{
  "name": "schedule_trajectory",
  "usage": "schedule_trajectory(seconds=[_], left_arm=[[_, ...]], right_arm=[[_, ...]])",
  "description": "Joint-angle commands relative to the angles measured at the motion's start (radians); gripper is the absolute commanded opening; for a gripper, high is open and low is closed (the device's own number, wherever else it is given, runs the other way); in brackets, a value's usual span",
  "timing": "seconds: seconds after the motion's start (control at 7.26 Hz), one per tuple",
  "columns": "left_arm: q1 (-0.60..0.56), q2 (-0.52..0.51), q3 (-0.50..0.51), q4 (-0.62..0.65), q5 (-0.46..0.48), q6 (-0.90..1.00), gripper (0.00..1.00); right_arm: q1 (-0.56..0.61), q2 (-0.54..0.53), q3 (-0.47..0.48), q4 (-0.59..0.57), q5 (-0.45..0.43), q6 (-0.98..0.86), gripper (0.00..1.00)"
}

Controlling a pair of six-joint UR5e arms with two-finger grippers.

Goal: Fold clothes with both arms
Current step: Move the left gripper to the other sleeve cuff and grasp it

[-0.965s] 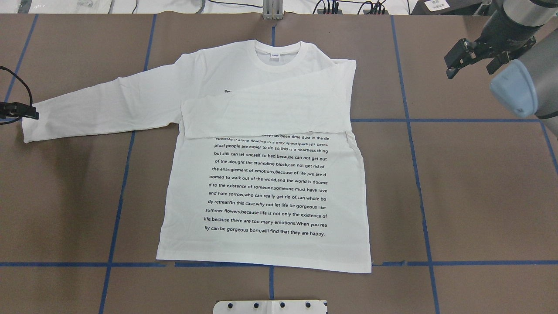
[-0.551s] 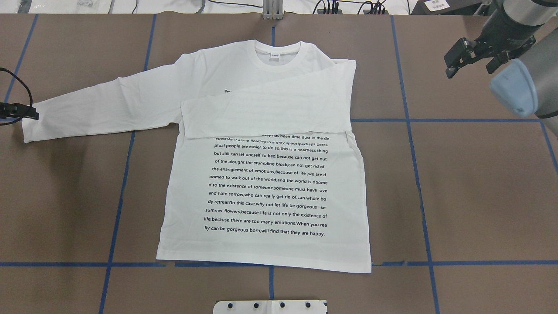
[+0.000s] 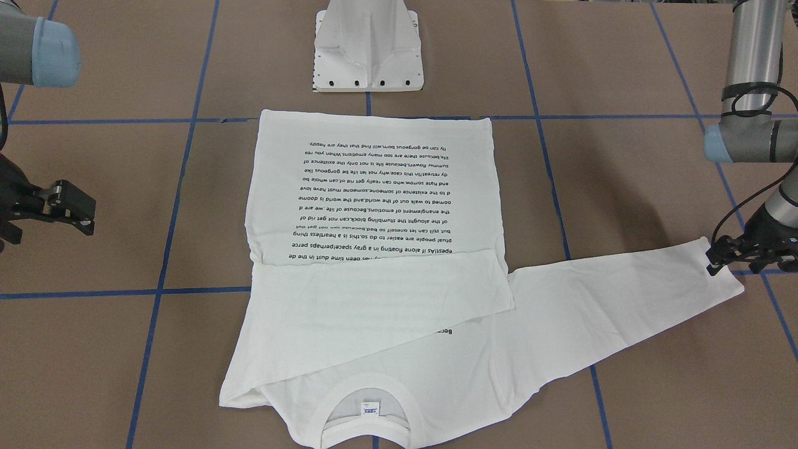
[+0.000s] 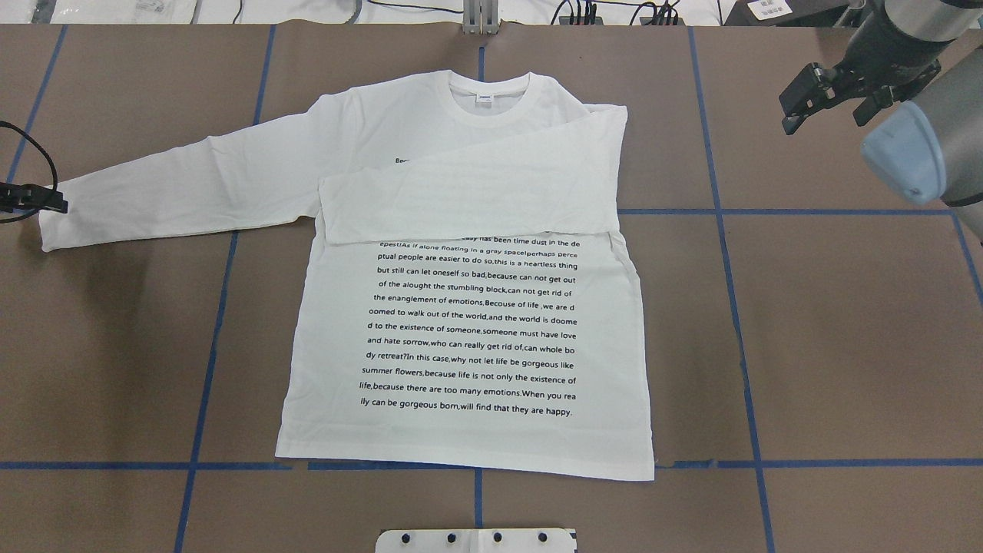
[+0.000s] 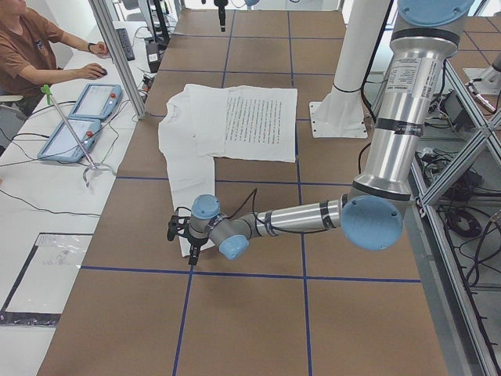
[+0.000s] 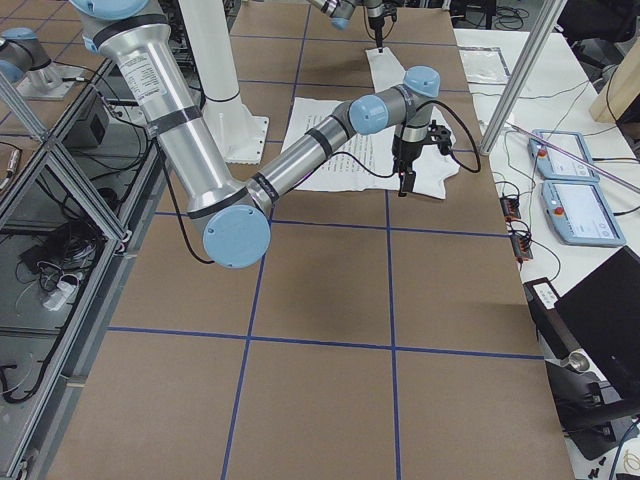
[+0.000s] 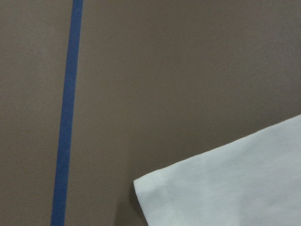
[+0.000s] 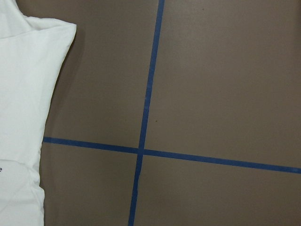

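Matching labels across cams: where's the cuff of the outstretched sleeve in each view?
Exterior front-facing: cuff at the right, mid-height.
Overhead exterior: cuff at the far left, above mid-height.
Exterior left: cuff left of centre, lower half, partly hidden.
Exterior right: cuff at top centre, small.
Left wrist-mounted: cuff in the bottom right.
Right wrist-mounted: not in it.
Shared landmark: black text block, seen in all four exterior views.

Bare table (image 4: pixel 806 330) lies between shirt (image 4: pixel 468 330) and right gripper (image 4: pixel 825 115). The outstretched sleeve (image 4: pixel 184 188) crosses the left half, the left gripper (image 4: pixel 46 201) at its cuff (image 4: pixel 47 230). The pedestal (image 4: pixel 476 540) stands near the hem (image 4: pixel 461 463).
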Motion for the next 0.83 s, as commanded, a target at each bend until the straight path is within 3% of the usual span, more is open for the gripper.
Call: schedule_trajectory(seconds=[0.0, 0.14, 0.41, 0.69], left_arm=[[0.000, 0.000, 0.007, -0.001, -0.001, -0.001, 0.75], [0.002, 0.000, 0.007, -0.001, 0.000, -0.003, 0.71], [0.002, 0.000, -0.001, -0.001, -0.001, -0.017, 0.46], [0.000, -0.001, -0.016, -0.003, -0.003, -0.034, 0.28]], right_arm=[[0.000, 0.002, 0.002, 0.001, 0.015, 0.001, 1.00], [0.000, 0.003, 0.002, 0.001, 0.015, 0.001, 1.00], [0.003, 0.003, 0.003, 0.001, 0.015, 0.001, 1.00], [0.005, 0.002, 0.003, -0.001, 0.016, 0.001, 1.00]])
